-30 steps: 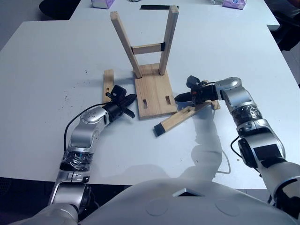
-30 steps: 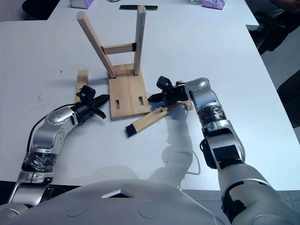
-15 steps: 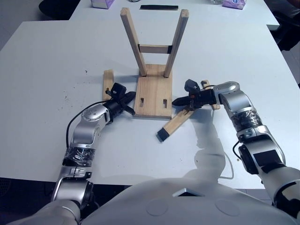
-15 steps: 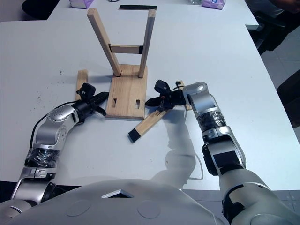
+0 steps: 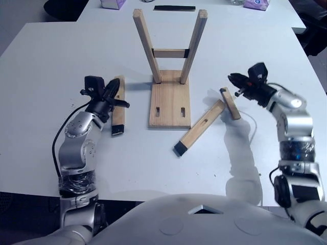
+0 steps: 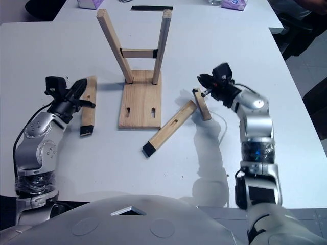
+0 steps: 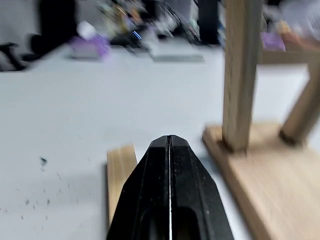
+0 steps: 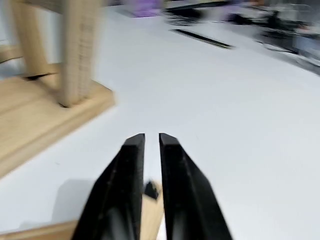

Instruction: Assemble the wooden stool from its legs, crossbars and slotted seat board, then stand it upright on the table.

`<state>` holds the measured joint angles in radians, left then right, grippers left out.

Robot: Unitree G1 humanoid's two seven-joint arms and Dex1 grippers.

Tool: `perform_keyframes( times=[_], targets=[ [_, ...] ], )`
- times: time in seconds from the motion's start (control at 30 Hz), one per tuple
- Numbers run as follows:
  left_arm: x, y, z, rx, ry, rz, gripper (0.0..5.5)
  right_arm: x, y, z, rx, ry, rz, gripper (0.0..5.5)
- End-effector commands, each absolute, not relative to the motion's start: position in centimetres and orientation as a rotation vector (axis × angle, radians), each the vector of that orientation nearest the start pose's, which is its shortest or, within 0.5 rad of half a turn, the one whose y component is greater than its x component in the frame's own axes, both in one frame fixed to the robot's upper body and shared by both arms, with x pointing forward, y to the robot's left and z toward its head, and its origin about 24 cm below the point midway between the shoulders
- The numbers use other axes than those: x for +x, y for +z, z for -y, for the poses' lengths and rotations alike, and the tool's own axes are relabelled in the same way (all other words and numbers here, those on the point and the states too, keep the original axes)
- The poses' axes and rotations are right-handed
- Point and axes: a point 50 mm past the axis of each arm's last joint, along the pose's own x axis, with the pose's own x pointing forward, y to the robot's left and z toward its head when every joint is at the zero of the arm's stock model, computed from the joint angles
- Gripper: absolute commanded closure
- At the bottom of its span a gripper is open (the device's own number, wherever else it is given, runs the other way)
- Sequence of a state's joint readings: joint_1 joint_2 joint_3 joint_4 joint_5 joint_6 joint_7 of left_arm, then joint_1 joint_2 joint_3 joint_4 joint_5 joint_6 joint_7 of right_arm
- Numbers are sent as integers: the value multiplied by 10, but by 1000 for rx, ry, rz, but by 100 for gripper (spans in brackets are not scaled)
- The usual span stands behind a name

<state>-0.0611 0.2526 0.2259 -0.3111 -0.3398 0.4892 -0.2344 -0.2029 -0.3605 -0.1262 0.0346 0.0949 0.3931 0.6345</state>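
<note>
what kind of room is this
Likely an office or meeting room: large white tables set side by side, dark chairs at the edges, small purple boxes at the back.

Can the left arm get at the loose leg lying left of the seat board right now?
Probably yes. The left gripper is right above that leg, with nothing between them, and the seat board lies off to the side. The gripper is shut, so it would have to open first.

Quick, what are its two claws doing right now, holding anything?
Left gripper: closed, holding nothing.
Right gripper: slightly open, holding nothing.
</note>
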Motion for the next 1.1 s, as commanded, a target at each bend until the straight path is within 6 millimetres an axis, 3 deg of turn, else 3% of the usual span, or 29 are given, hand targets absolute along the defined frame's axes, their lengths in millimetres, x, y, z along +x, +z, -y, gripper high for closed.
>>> perform_keyframes(
  times=[0.03, 0.33, 0.53, 0.7, 1.1],
  targets=[
    [259, 114, -207, -147, -64, 0, 550, 250, 51, 208, -125, 339, -303, 432],
    [250, 103, -215, -157, 16, -21, 550, 214, 52, 214, -101, 386, -414, 298],
    [247, 98, -214, -165, 44, -16, 550, 209, 44, 208, -143, 445, -480, 298],
    [245, 95, -216, -162, 49, -25, 550, 212, 46, 218, -156, 374, -455, 298],
    [244, 86, -210, -174, 37, -49, 550, 210, 37, 217, -139, 328, -469, 298]
  ],
)
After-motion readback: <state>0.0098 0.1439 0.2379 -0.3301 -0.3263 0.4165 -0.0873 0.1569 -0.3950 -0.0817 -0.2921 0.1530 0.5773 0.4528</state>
